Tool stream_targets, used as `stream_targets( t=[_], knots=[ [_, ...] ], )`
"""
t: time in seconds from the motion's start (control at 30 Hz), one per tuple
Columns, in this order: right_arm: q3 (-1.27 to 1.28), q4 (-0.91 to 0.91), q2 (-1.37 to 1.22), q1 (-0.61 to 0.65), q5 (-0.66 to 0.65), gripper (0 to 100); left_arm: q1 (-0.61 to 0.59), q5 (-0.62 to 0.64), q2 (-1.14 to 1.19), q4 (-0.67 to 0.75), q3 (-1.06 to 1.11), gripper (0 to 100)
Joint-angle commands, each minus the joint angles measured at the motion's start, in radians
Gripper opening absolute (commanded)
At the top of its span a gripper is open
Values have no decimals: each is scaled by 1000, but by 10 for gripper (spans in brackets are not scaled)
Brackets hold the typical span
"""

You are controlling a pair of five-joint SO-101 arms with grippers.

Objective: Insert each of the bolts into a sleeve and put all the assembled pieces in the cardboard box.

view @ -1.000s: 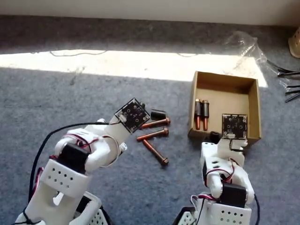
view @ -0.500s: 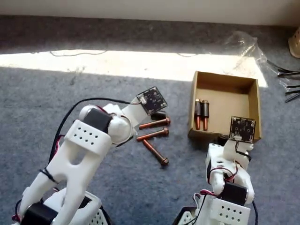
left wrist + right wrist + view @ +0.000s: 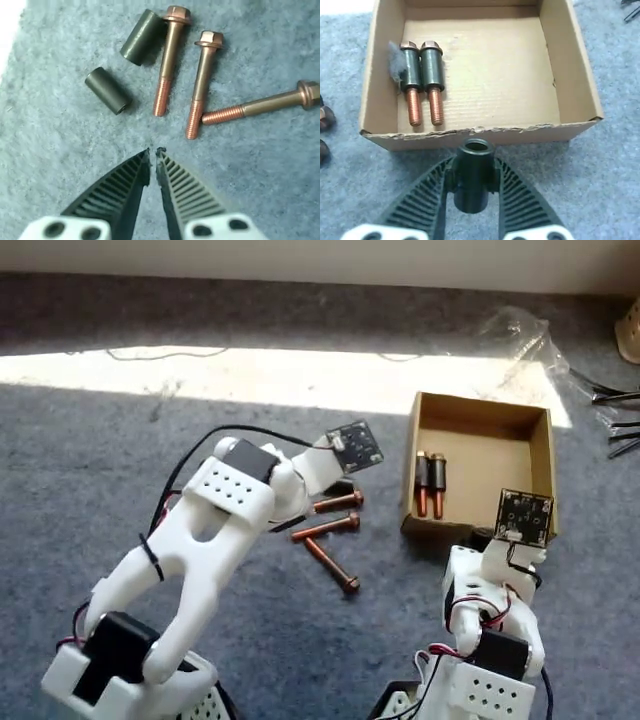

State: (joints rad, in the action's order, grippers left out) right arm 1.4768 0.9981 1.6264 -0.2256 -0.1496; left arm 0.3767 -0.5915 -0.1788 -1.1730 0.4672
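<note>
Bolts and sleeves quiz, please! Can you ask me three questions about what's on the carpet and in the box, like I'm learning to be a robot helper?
1. Pick one: how many assembled pieces lie in the cardboard box? A one, B two, C four.
2. True or false: the right gripper is holding a bolt.
3. Fill the gap: in front of the left gripper, ___ loose bolts lie on the carpet.

Key: 1 B. 2 false, it holds a sleeve. 3 three.
</note>
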Motion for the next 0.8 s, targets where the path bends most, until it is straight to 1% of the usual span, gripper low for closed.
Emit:
stream_targets(
  t=[0.0,0.1,0.2,0.33,0.4,0.5,0.67,0.77],
  knots=[
    [-15,-36,7,-15,9,4,62,-14,87,17,-124,45],
    [-13,-47,7,-27,9,4,71,-123,168,9,-177,45],
    [-12,-50,7,-74,9,4,84,-242,225,-5,-185,46],
    [19,-81,7,-90,9,4,87,-344,254,-15,-189,46],
    [28,-107,7,-93,9,4,87,-377,252,-17,-188,46],
    [42,-108,7,-94,9,4,117,-413,251,-21,-182,46],
    [42,-110,7,-94,9,4,223,-434,251,-110,-185,46],
    [42,-110,7,-94,6,4,262,-434,251,-157,-189,46]
  ],
)
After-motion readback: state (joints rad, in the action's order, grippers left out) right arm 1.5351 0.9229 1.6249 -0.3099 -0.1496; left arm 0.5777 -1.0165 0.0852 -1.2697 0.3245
